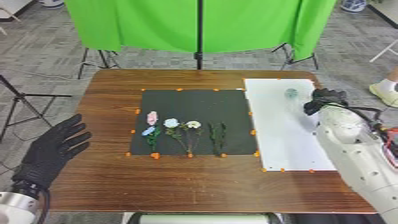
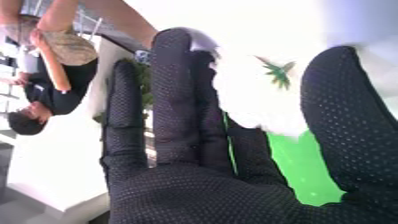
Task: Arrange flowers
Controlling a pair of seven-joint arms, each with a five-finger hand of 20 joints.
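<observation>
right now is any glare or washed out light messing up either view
Head view: the white sheet is bright enough that a pale see-through item, perhaps a vase, nearly fades into it, while the black mat sets off the pale flowers well; right wrist view: white behind the right hand's fingers is blown out, though the glove's dotted texture reads clearly.

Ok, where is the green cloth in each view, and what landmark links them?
Head view: the green cloth hangs at the top, beyond the table.
Right wrist view: the green cloth shows between the thumb and fingers of the right hand.
Shared landmark: the right hand, by the right edge of the white sheet in the head view.
</observation>
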